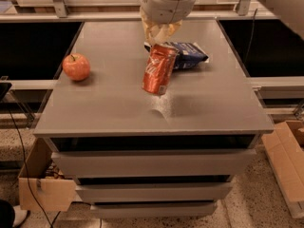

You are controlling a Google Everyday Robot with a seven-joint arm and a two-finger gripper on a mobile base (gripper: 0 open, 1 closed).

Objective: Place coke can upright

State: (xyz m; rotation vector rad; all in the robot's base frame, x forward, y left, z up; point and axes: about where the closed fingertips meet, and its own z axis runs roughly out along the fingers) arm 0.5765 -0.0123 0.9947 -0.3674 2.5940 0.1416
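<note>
Grey tabletop [109, 103] above a drawer unit stood in the camera view. The gripper [161, 34] hung over the rear centre, its fingers [154, 31] clenched on the upper end of the coke can [158, 69]. The can hung directly below them, long axis tilted off vertical, lower end well above mid-tabletop. A blue packet [190, 55] lay just behind; an apple [76, 66] sat well apart, obstructing nothing.

Gripper [161, 38] holds tilted coke can [158, 71] over table [109, 110] centre; apple [76, 66] left, bag [191, 56] behind
</note>
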